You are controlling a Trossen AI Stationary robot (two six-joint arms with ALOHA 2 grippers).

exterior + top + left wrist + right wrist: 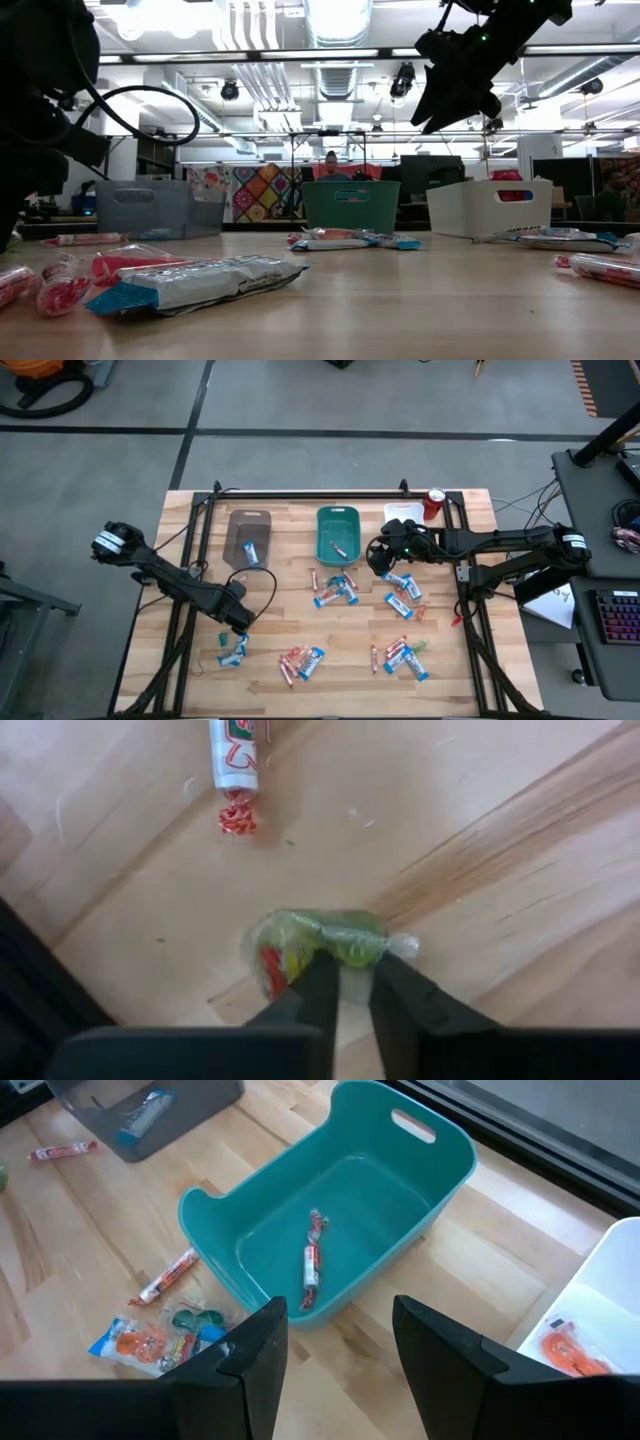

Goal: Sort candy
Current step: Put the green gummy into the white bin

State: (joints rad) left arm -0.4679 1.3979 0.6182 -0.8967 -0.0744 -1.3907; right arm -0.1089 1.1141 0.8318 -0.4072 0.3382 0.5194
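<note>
One small green sweet [325, 942] sits pinched between the fingers of the left end effector [345, 982], pressed against the tabletop [480, 840] near its left front part. The fingers have closed narrow on the crinkled wrapper at its middle, with a twisted tail sticking out to one side. To do this step well, I would lift straight up and slowly, since the grip is on loose wrapper and a sideways tug could let the piece slip. A red-and-white stick [233, 765] lies just ahead of the fingertips, clear of the grasp, so a vertical rise should leave it alone.

The right end effector [330, 1345] hangs with its fingers partly open and empty, above the near rim of the teal tray [250, 1280], where one red stick [311, 1265] already lies.

Red lettering on the stick ahead of the left fingers cannot be read, and no other wrapper shows a legible brand.
</note>
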